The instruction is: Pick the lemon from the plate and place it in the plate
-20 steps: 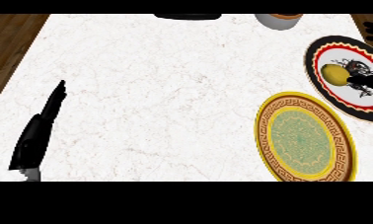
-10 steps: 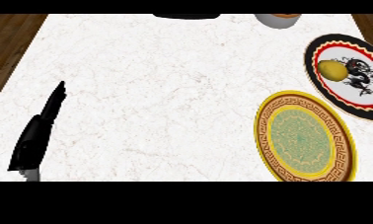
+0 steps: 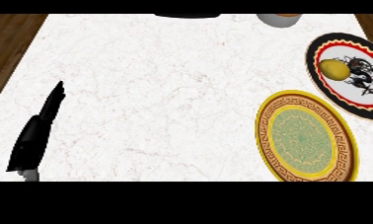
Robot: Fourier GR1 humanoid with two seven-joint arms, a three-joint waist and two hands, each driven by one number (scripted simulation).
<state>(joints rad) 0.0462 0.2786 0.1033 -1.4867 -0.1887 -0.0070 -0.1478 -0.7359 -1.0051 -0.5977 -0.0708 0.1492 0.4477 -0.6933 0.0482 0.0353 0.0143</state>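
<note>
Barely shifted since a moment ago: left hand (image 3: 42, 131) still low at the tabletop's (image 3: 167, 85) left edge, fingers straight, holding nothing. Far off to its right, lemon (image 3: 335, 68) sitting on black-rimmed plate (image 3: 320, 50), partly cut off by the edge. Nearer, below that, gold-rimmed plate (image 3: 271, 114) bare. Up top, grey cup (image 3: 278, 20) and dark object (image 3: 188, 16) clipped. No sign of right hand.

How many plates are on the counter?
2. A black-rimmed white plate at the far right edge, cut off by the view, holds the lemon. A gold-rimmed green plate lies nearer, just below it. More could lie outside the view.
</note>
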